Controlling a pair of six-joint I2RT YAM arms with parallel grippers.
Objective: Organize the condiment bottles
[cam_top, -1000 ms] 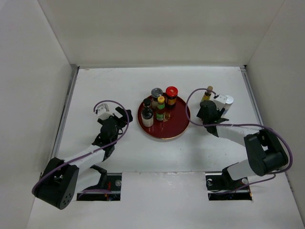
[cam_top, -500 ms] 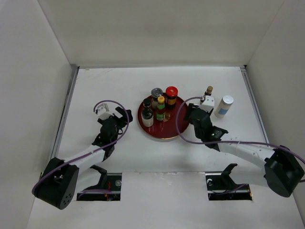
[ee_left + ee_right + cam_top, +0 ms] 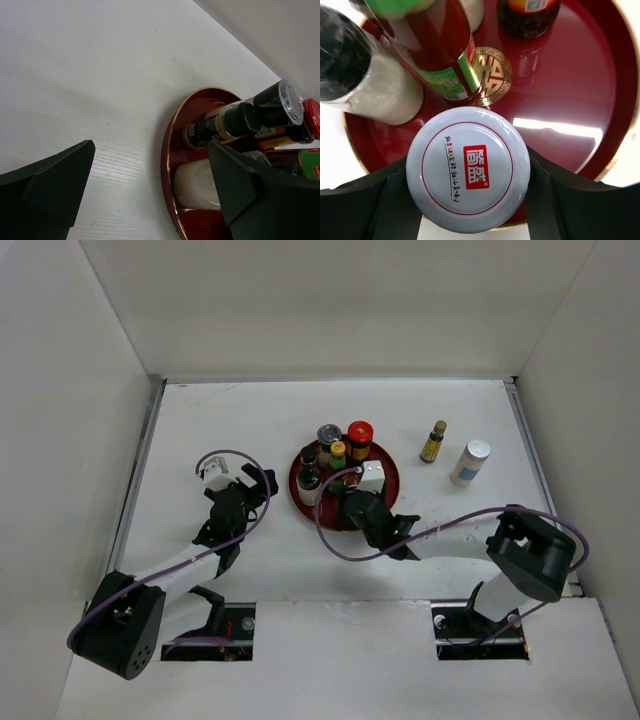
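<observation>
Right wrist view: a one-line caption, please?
White-lidded jar held in the right jaws over the red tray, beside a green-labelled bottle.

The white lid (image 3: 468,168) bears Chinese characters in a red square.

Bright, even overhead light leaves soft shadows on the white surface (image 3: 250,420), a glare streak on the red tray (image 3: 580,100), and the black-capped bottle (image 3: 342,55) blurred.
</observation>
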